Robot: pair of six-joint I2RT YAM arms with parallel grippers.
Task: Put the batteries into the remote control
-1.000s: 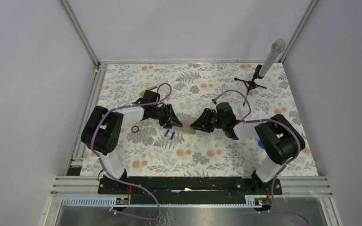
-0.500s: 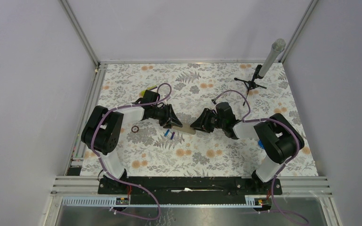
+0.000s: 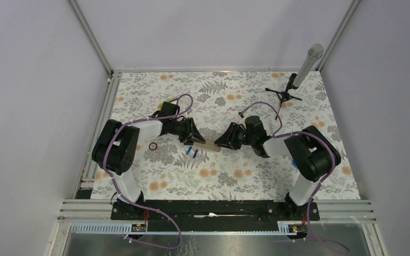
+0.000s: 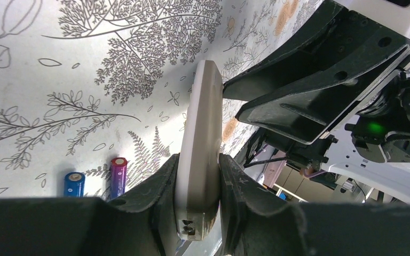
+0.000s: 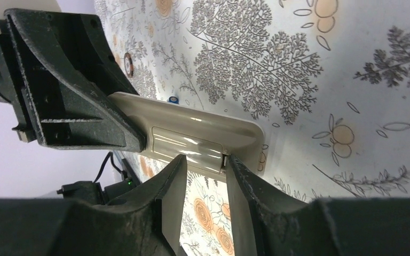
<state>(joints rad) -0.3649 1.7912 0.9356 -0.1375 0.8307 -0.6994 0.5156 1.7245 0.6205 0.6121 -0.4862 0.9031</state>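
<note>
Left fingers (image 4: 157,197) clench one end of the slim grey-tan remote control (image 4: 203,128), whose length points at the right fingers (image 5: 171,186). Those straddle its smooth tan battery cover (image 5: 189,146); whether they grip it, I cannot tell.

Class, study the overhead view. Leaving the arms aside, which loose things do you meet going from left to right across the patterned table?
First the small dark ring → batteries → remote control → microphone stand.
</note>
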